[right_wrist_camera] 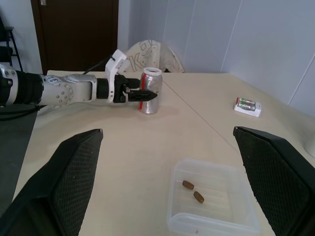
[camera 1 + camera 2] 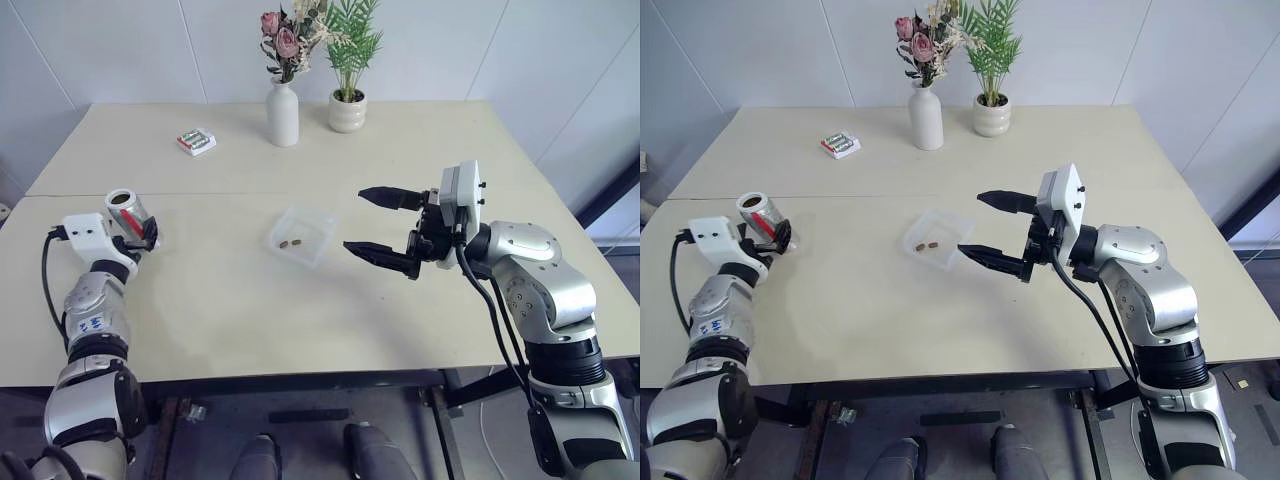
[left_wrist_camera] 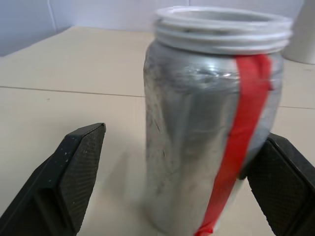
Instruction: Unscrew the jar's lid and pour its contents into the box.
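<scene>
Already the small silver cylindrical jar (image 2: 128, 209) with its red stripe stands lidless on the worktop (image 2: 400, 160), well left of the shallow transparent box (image 2: 300, 235) holding two brown pieces (image 2: 289, 242), between the left end effector's (image 3: 184, 182) released fingers, the right end effector (image 2: 385, 228) spread empty, so little seems left.

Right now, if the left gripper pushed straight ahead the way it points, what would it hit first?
The jar. It stands upright on the table, lid off, between the open fingers of the left gripper, directly ahead. Depth is hard to judge, but it looks very close, perhaps already touching one finger.
</scene>
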### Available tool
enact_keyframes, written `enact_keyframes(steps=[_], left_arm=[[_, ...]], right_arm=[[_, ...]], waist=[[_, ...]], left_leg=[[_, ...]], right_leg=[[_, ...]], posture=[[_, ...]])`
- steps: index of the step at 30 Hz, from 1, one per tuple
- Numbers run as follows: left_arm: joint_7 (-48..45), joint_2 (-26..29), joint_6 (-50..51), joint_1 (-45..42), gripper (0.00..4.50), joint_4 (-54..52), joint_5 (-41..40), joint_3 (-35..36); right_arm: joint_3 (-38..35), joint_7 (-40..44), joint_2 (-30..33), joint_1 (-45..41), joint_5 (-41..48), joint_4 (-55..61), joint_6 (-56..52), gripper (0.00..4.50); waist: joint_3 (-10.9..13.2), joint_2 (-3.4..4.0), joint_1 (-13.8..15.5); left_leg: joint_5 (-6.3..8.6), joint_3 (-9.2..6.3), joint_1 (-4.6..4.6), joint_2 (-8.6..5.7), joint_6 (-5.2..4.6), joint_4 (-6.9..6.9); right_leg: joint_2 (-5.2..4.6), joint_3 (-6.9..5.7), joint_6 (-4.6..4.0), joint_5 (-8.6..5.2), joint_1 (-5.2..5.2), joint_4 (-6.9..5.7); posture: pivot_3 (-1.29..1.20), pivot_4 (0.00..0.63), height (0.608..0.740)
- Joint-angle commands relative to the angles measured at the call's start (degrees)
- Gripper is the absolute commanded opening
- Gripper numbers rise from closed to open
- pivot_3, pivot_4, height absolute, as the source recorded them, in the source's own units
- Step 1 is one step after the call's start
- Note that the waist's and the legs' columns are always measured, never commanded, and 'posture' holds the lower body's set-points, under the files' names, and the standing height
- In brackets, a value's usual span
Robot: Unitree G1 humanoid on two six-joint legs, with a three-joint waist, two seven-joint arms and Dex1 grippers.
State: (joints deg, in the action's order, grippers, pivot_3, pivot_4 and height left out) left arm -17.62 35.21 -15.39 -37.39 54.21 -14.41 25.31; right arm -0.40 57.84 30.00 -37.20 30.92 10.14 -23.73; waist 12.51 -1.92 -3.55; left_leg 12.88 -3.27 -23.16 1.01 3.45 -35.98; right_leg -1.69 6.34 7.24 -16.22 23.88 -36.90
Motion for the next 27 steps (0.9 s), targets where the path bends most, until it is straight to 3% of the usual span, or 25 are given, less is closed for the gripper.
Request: enact_keyframes(steps=[1, 4, 6, 9, 12, 16, 20, 27], left_arm=[[-2.8, 3.0, 1.1, 7.9, 4.46, -15.5, -1.3, 1.0], [-3.8, 3.7, 6.4, 18.0, 4.46, -29.7, -3.8, 3.4], [-8.3, 5.5, 8.9, 29.8, 4.46, -43.4, -5.6, 6.2], [-14.7, 7.3, 11.4, 38.6, 4.46, -54.1, -9.4, 7.8], [-23.3, 9.3, 11.0, 42.5, 4.46, -59.6, -12.9, 7.1], [-36.7, 14.6, 10.2, 40.3, 4.46, -59.1, -15.7, 3.8], [-44.0, 16.6, 10.5, 35.2, 4.46, -56.0, -15.5, -0.6], [-45.6, 14.8, 10.2, 27.2, 4.46, -52.5, -13.6, -4.8]], right_arm=[[-1.6, 0.1, 0.9, 0.6, 1.1, 2.2, 0.6, 4.50], [-2.4, 0.5, 1.9, 1.6, 1.4, 2.4, 0.8, 4.50], [-3.4, 1.4, 3.8, 3.1, 1.8, 3.1, 0.4, 4.50], [-4.2, 2.9, 6.0, 4.5, 2.0, 2.9, 0.6, 4.50], [-4.3, 5.1, 8.0, 5.3, 0.8, 1.3, 2.7, 4.50], [-4.1, 9.3, 11.2, 7.7, -1.2, 0.3, 6.6, 4.50], [-5.3, 10.2, 12.9, 10.8, -0.1, 1.7, 6.6, 4.50], [-7.8, 7.4, 13.6, 16.3, 0.2, 5.4, 5.9, 4.50]], waist=[[0.0, 0.00, 0.0], [0.0, -0.01, 0.3], [0.0, -0.06, 0.1], [0.0, -0.07, 0.3], [0.0, -0.04, 1.0], [-0.1, 0.02, 0.9], [-0.1, 0.03, 0.5], [-0.1, 0.04, -0.1]], left_leg=[[0.01, 0.01, 0.00, 0.02, 0.01, 0.01], [0.01, 0.01, 0.00, 0.03, 0.01, 0.03], [0.02, 0.03, 0.02, 0.03, 0.00, 0.05], [0.08, 0.17, 0.05, 0.16, -0.05, 0.29], [0.03, 0.26, 0.08, 0.35, -0.12, 0.32], [-0.03, 0.98, 0.10, 0.82, -0.16, 0.46], [-0.03, 1.29, 0.08, 0.81, -0.18, 0.59], [0.14, 1.41, 0.05, 0.87, -0.20, 0.70]], right_leg=[[-0.01, 0.01, -0.02, -0.01, 0.00, 0.00], [-0.05, -0.02, -0.06, -0.02, 0.03, 0.00], [-0.13, 0.00, -0.09, -0.03, -0.01, 0.06], [-0.20, 0.03, -0.21, -0.03, -0.03, 0.42], [-0.18, -0.21, -1.27, -0.56, -0.10, 0.50], [-0.03, -0.23, -1.49, -0.46, -0.29, 1.11], [-0.05, 0.00, -1.46, -0.44, -0.27, 1.32], [0.12, 0.09, -0.40, -0.03, 0.02, 1.01]], posture=[[0.00, 0.150, 0.740], [0.00, 0.150, 0.740], [0.00, 0.150, 0.740], [0.00, 0.150, 0.740], [0.00, 0.150, 0.740], [0.00, 0.150, 0.740], [0.00, 0.150, 0.740], [0.00, 0.150, 0.740]])
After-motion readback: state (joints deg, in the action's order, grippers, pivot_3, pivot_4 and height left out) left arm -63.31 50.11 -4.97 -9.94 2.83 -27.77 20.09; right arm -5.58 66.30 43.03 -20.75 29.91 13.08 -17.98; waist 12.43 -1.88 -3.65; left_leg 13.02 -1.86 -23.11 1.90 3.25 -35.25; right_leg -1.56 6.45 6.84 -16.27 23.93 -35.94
